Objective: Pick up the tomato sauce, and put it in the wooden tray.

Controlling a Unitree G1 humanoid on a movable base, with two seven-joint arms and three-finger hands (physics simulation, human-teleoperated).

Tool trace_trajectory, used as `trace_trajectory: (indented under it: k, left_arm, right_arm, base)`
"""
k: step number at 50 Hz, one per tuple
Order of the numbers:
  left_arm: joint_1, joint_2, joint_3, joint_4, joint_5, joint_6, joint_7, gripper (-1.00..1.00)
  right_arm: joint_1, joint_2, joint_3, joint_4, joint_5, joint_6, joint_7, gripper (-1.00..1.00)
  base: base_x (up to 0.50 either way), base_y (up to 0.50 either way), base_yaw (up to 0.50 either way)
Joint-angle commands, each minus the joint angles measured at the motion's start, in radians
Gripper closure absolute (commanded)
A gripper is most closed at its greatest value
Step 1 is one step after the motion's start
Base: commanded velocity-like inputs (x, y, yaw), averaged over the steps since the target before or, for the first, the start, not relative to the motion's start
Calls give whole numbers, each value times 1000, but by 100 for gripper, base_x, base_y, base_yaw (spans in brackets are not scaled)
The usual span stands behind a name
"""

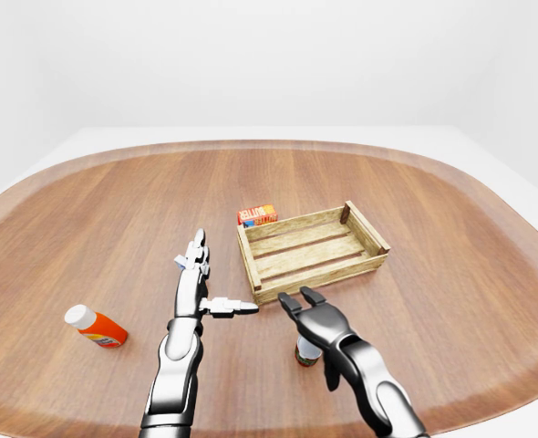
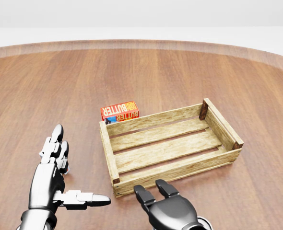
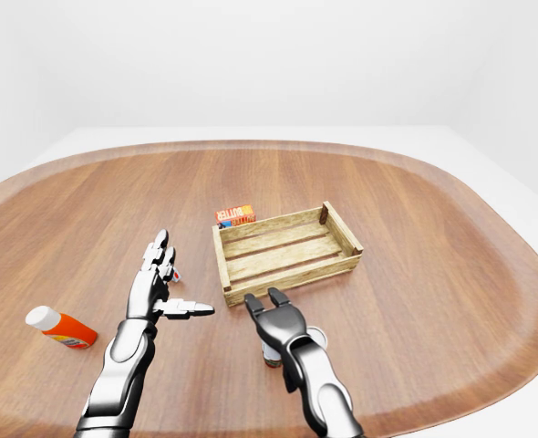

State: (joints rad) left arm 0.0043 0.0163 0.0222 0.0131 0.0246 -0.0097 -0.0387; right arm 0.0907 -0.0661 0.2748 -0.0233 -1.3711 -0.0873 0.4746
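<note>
Tomato sauce standing on the table under the right hand

The tomato sauce jar is seen under the right hand, close in front of the wooden tray (image 1: pixel 311 251). Both the left robot hand (image 1: pixel 199 278) and right robot hand (image 1: pixel 310 317) are held wide, nothing grasped.

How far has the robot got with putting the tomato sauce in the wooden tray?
Nothing is done yet: the wooden tray holds nothing. In hand: the right hand hovers, fingers open, over what seems to be the tomato sauce, a small upright jar, without gripping it. Left to do: close on it, lift it and set it in the tray.
</note>
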Motion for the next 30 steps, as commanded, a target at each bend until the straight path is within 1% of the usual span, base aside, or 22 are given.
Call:
trace_trajectory:
  k: [1, 8, 20, 27, 30]
  left_arm:
    - [0, 0, 0, 1, 0, -1, 0, -100]
    - [-1, 1, 1, 3, -1, -2, 0, -100]
    - [0, 0, 0, 2, 1, -3, 1, -100]
    - [0, 0, 0, 2, 1, -3, 0, -100]
    - [0, 0, 0, 2, 0, -3, -1, -100]
  right_arm:
    - [6, 13, 33, -31, 12, 0, 24, -100]
    - [4, 14, 44, -23, 15, 0, 20, -100]
    - [14, 1, 38, -5, 11, 0, 22, -100]
    - [15, -10, 28, 14, -12, 0, 48, -100]
    - [14, -3, 30, 8, -17, 0, 58, -100]
  base:
    - [0, 0, 0]
    - [0, 0, 0]
    - [0, 0, 0]
    - [0, 0, 0]
    - [0, 0, 0]
